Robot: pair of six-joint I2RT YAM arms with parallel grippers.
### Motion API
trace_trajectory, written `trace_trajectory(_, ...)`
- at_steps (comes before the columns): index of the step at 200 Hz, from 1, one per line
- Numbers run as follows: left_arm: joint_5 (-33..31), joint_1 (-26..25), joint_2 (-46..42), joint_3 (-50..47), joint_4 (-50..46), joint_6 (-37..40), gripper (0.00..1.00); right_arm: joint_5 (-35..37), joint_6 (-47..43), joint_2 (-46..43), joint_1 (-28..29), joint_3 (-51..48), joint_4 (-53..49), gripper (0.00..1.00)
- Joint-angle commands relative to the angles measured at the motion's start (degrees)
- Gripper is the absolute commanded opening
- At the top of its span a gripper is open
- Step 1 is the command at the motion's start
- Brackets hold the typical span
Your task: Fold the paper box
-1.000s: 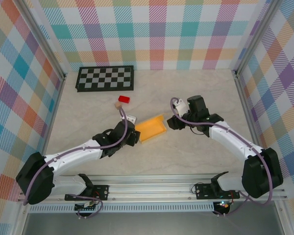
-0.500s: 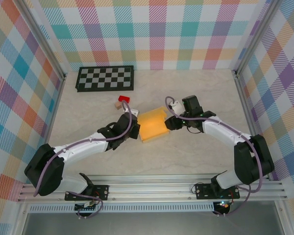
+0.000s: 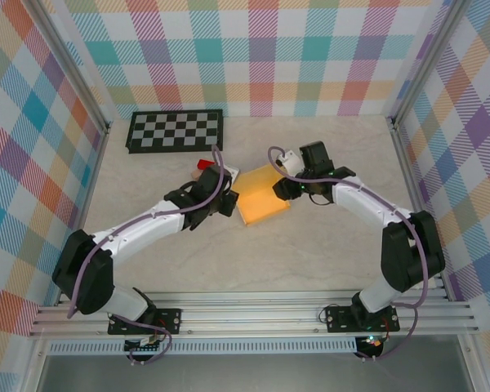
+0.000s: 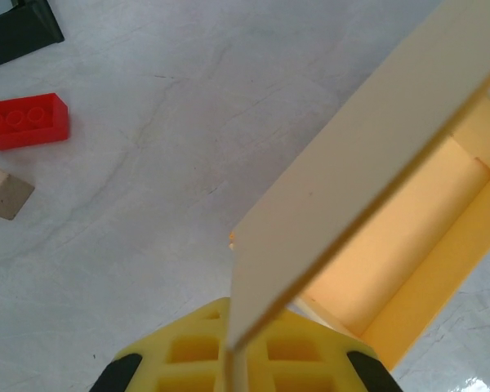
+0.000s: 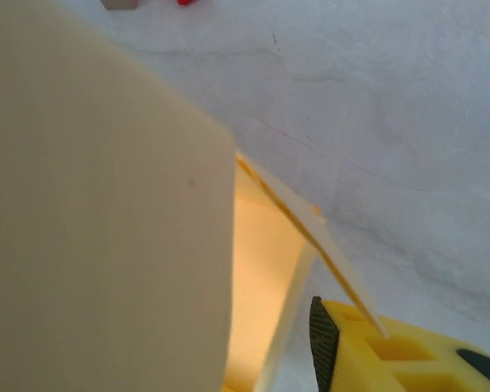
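Yellow-orange cardboard paper box [image 3: 261,196] sits between the grippers, long axis running away from left gripper [image 4: 237,363], which pinches its raised flap. Opposite, right gripper [image 3: 287,189] touches it, grip unclear. Red plastic block [image 4: 24,122] and tan cube [image 4: 4,192] lie left of left gripper, apart.

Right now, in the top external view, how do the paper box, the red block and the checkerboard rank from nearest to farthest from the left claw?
1. The paper box: touching, its left edge pinched in the left claw, extending to the right.
2. The red block: a little behind the claw, to the back-left.
3. The checkerboard: farthest, far back on the left.
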Motion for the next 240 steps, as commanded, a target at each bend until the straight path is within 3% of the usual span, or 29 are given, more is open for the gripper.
trace_trajectory(1, 6.2, 1.0, 1.4, 3.5, -6.5, 5.2, 0.0, -1.9, -8.2, -1.3, -0.7, 3.0, -6.0, 0.48)
trace_trajectory(49, 10.8, 2.6, 3.4, 7.6, -11.6, 7.5, 0.0, -8.7, -10.7, -0.2, -2.8, 7.4, -11.0, 0.47)
trace_trajectory(64, 10.3, 2.7, 3.9, 8.4, -11.7, 7.1, 0.0, -9.3, -9.6, 1.2, -2.7, 8.6, -11.4, 0.46)
trace_trajectory(91, 8.4, 2.7, 5.2, 10.4, -12.7, 6.2, 0.0, -10.5, -7.7, 2.8, -2.7, 9.9, -12.4, 0.35)
trace_trajectory(146, 8.5, 2.7, 6.3, 12.9, -13.6, 7.8, 0.0, -9.0, -9.7, 2.5, -2.8, 7.3, -12.5, 0.35)
trace_trajectory(173, 8.5, 2.8, 5.8, 13.0, -14.4, 9.7, 0.0, -14.0, -12.1, 1.5, -6.2, 6.5, -12.5, 0.31)
trace_trajectory(196, 10.1, 2.8, 5.2, 12.7, -14.7, 10.5, 0.0, -16.2, -12.6, 1.5, -8.9, 6.1, -11.6, 0.32)
trace_trajectory(215, 10.6, 2.8, 5.1, 12.8, -15.2, 11.0, 0.0, -18.5, -13.2, 1.5, -10.2, 6.3, -12.0, 0.42)
trace_trajectory(240, 10.4, 2.8, 5.1, 12.8, -16.0, 11.6, 0.0, -23.5, -16.4, -0.4, -12.6, 3.1, -9.2, 0.45)
